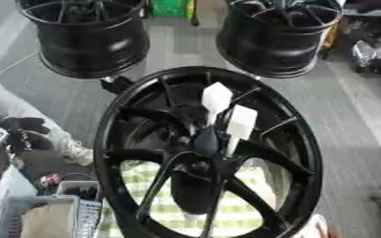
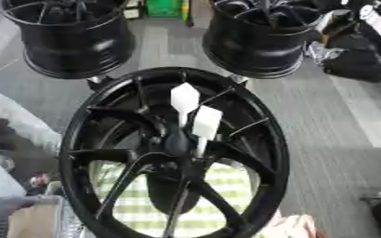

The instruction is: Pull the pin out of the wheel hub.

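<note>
Fingers, left hand (image 1: 24,132): blurred | wheel hub (image 1: 195,163): glossy black spokes | pins (image 1: 241,122): flat white

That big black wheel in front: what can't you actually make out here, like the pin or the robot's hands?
- Pin: two white tabs stand at the hub of the wheel; whatever sits beneath them is hidden by dark spokes.
- Robot's hands: neither shows clearly. A pinkish shape at the bottom edge, right eye view, is cut off and unidentifiable.
- Wheel's lower rim: cut off by the bottom edge in both views.
- Two rear wheels: tops cut off by the upper edge.
</note>
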